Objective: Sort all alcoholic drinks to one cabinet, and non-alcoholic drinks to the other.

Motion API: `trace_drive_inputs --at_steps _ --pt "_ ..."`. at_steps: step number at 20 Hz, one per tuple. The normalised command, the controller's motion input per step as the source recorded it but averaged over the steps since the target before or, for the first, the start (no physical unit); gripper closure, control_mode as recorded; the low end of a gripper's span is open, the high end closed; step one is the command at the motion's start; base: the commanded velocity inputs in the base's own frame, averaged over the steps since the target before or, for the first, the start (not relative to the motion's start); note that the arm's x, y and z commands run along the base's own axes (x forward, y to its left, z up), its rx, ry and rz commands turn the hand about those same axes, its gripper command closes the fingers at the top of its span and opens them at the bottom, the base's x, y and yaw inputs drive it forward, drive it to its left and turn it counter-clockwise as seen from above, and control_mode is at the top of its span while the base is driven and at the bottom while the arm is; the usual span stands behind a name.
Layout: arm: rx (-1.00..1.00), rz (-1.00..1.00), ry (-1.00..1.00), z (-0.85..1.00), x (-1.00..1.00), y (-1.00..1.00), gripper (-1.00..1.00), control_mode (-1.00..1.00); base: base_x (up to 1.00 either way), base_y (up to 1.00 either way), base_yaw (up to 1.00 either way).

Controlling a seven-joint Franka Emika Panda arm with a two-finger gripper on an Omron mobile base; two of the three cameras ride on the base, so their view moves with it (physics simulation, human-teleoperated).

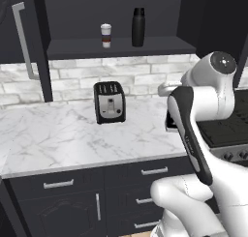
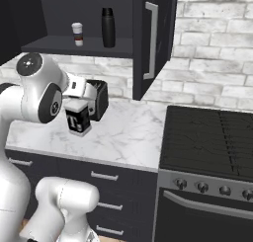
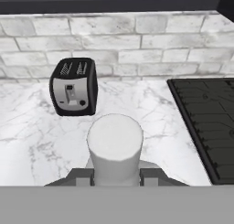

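The squat pale bottle [image 2: 78,120] is pinched in the gripper [image 2: 79,103] above the counter [image 2: 128,132] — carried, presumably, for shelving. At twelve o'clock, the coffee cup [image 1: 106,36] and black flask [image 1: 138,27] occupy the open cabinet [image 1: 121,47] — likely the non-alcoholic one.

arm: folded up tight, elbow high, forearm dropping back down | gripper [image 2: 79,118]: raised above the counter, pointing roughly forward | fingers: clamped on the pale bottle [image 2: 78,118], held upright

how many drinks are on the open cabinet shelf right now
2: the coffee cup stands toward the left of the shelf, the black flask to its right. A third drink, the pale bottle, is held over the counter.
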Motion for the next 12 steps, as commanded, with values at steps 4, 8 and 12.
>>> trace_drive_inputs --at_steps 4,8,12 --pt "0.00 0.00 -0.01 0.12 -0.24 0.00 1.00 -1.00 0.00 0.00 0.00" --pt "0.00 0.00 0.00 0.12 -0.18 0.00 1.00 -1.00 0.00 0.00 0.00" --pt "0.00 0.00 0.00 0.11 -0.18 0.00 1.00 -1.00 0.00 0.00 0.00"
